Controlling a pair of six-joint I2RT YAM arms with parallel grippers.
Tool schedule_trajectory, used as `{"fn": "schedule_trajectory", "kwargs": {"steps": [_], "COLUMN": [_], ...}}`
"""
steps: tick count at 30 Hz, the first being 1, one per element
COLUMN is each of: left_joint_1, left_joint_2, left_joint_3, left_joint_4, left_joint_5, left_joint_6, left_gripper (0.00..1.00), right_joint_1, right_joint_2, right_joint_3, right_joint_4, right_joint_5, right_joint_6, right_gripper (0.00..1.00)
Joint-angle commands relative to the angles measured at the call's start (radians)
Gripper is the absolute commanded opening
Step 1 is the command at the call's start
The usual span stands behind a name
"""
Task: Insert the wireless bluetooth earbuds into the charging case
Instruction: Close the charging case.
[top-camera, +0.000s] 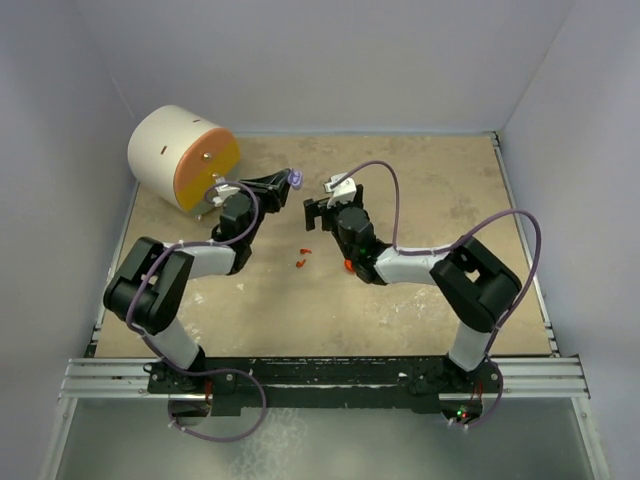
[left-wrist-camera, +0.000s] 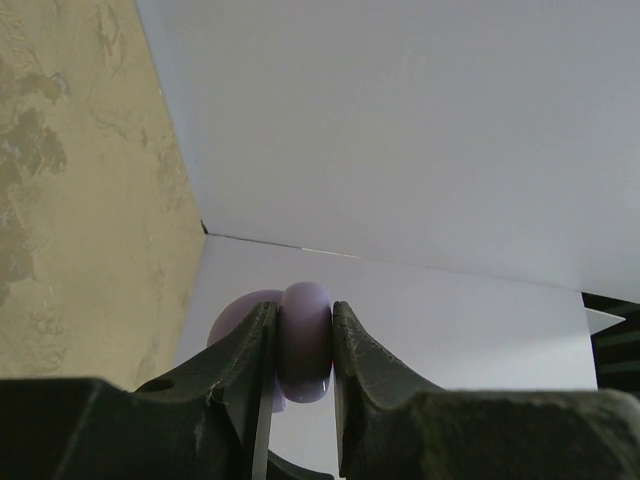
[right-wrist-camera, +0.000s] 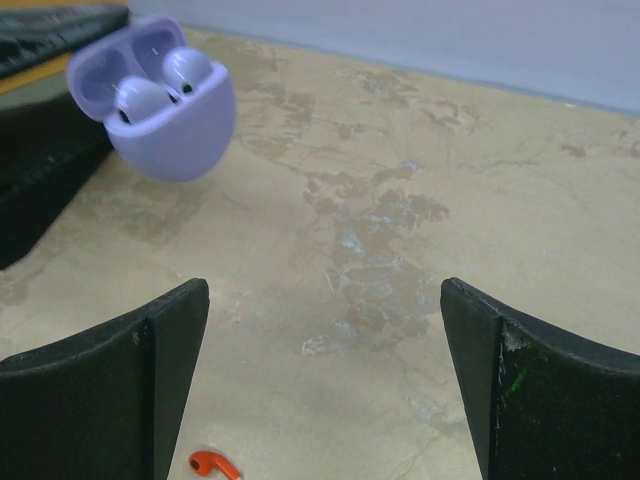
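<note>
Now the left pincer (left-wrist-camera: 303, 325) is clamped on the lavender charging case (right-wrist-camera: 165, 125), held off the surface (right-wrist-camera: 420, 180), 2 lavender earbuds (right-wrist-camera: 140, 100) seated inside; the right pincer (right-wrist-camera: 325, 320) stands wide apart, empty, near 2 red earbuds (right-wrist-camera: 213, 465).

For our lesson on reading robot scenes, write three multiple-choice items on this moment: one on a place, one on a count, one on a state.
1. The lavender case is: A held in the left gripper; B lying on the table; C atop the big cylinder.
2. It holds how many earbuds: A none; B two; C four.
3. The right gripper is: A shut on a red earbud; B open, empty; C shut on the case.
A, both fingers pinch it; B, two show inside; B, its fingers stand apart.
</note>
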Motion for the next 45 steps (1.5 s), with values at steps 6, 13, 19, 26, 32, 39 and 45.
{"fn": "schedule_trajectory", "kwargs": {"steps": [6, 13, 19, 26, 32, 39, 45], "left_joint_1": [-0.040, -0.048, -0.052, -0.069, -0.073, -0.074, -0.074], "left_joint_2": [0.039, 0.053, 0.050, 0.050, 0.034, 0.003, 0.005], "left_joint_3": [0.021, 0.020, 0.021, -0.026, -0.059, -0.095, -0.114], "left_joint_4": [0.071, 0.098, 0.102, 0.158, 0.180, 0.176, 0.179], "left_joint_5": [-0.038, -0.040, -0.031, -0.034, -0.038, -0.047, -0.048], "left_joint_6": [-0.063, -0.080, -0.083, -0.115, -0.125, -0.123, -0.123], "left_gripper": [0.00, 0.00, 0.00, 0.00, 0.00, 0.00, 0.00], "right_joint_1": [0.008, 0.008, 0.009, 0.009, 0.007, -0.007, -0.014], "right_joint_2": [0.035, 0.083, 0.103, 0.121, 0.132, 0.105, 0.074], "right_joint_3": [0.068, 0.118, 0.133, 0.144, 0.159, 0.125, 0.089], "right_joint_4": [0.176, 0.162, 0.148, 0.173, 0.168, 0.190, 0.200], "right_joint_5": [-0.018, -0.031, -0.018, -0.020, 0.031, 0.086, 0.125], "right_joint_6": [-0.060, -0.067, -0.057, -0.071, -0.082, -0.084, -0.086], "right_gripper": [1.00, 1.00, 1.00, 1.00, 1.00, 1.00, 1.00]}}
